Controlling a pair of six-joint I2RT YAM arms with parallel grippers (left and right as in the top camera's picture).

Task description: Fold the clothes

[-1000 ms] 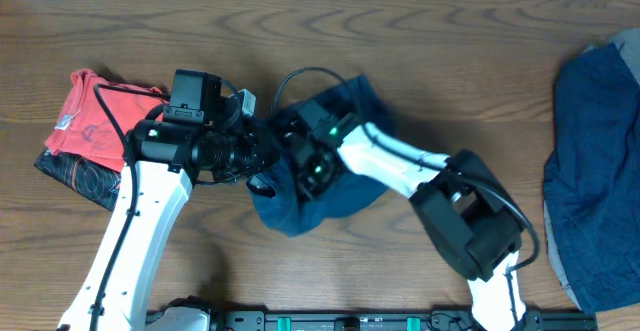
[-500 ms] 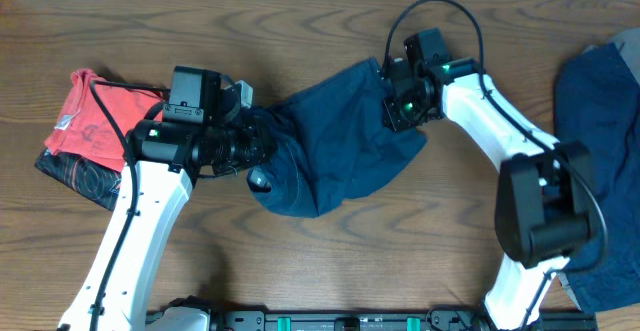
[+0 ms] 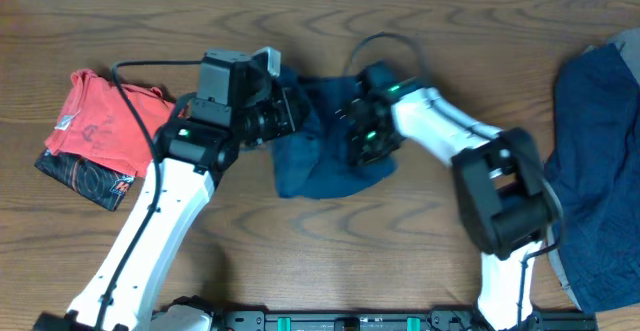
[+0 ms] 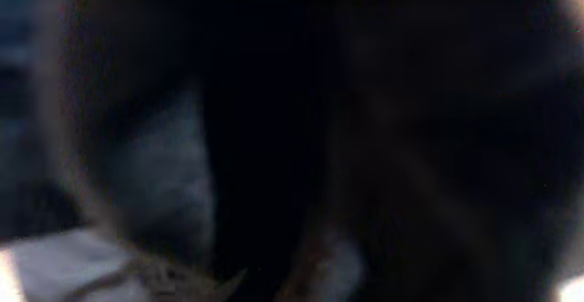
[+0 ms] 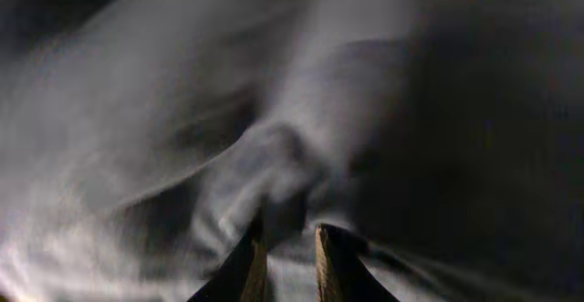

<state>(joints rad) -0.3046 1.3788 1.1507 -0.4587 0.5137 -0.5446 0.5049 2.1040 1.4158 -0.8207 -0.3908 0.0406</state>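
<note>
The dark navy shorts (image 3: 322,167) lie bunched in the middle of the wooden table, and also fill the right wrist view (image 5: 164,101). My left gripper (image 3: 290,111) is at the shorts' upper left corner and seems shut on the cloth. The left wrist view is dark and blurred. My right gripper (image 3: 362,137) is over the shorts' right part. In the right wrist view its fingers (image 5: 283,234) are nearly together with a fold of the cloth pinched between them.
A red-orange T-shirt (image 3: 105,121) lies on a black garment with orange print (image 3: 80,179) at the far left. A larger heap of navy cloth (image 3: 595,171) lies at the right edge. Bare table (image 3: 300,261) shows in front.
My right gripper swung from the right back left over the shorts, drawing the cloth into a smaller bundle. My left gripper moved up and right with its corner of the shorts.
</note>
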